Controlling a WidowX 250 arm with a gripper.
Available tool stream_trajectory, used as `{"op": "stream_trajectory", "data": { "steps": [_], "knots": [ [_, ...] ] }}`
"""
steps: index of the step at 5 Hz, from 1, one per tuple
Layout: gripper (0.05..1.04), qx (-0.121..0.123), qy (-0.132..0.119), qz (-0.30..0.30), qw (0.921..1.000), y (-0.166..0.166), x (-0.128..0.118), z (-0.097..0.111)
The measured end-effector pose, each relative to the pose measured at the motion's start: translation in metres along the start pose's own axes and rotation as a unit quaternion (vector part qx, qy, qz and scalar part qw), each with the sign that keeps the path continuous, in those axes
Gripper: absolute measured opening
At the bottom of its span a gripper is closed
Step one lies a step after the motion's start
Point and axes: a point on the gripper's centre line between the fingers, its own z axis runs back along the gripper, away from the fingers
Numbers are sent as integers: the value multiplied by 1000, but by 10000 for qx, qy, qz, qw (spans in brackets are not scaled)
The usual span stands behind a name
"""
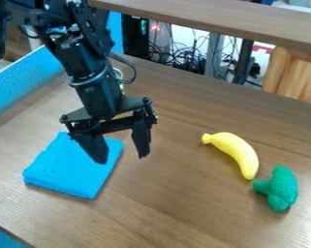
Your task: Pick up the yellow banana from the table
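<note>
The black gripper (124, 157) hangs from the upper left over the right part of a folded blue cloth (70, 169). Its two fingers are spread apart with nothing between them. The left finger overlaps the cloth in view, and the right one is seen against bare wood just beyond the cloth's right edge. Whether either finger touches the cloth, I cannot tell. To the right, a yellow toy banana (235, 151) lies curved on the table, with a green toy broccoli (279, 188) close to its lower end.
The brown wooden table (164, 208) carries all these objects. A blue panel (22, 86) borders it at the upper left. Behind the far edge are tangled cables (183, 55) and metal posts, below a raised wooden shelf (228, 17).
</note>
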Motion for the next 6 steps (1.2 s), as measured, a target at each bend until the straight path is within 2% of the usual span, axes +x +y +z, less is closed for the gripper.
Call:
{"op": "stream_trajectory", "data": {
  "steps": [1, 2, 3, 4, 5, 6],
  "knots": [
    [1001, 34, 74, 32, 10000, 2, -2, -4],
    [1001, -146, -60, 198, 9997, -8, 3, -10],
    [1001, -266, -177, 3, 9995, -32, 0, -20],
    [1001, -455, -250, -32, 9986, -67, 7, -25],
    [1001, -268, -346, 79, 9990, -101, 16, -31],
    [1001, 0, -561, 494, 9972, -128, 30, -30]
  ]
}}
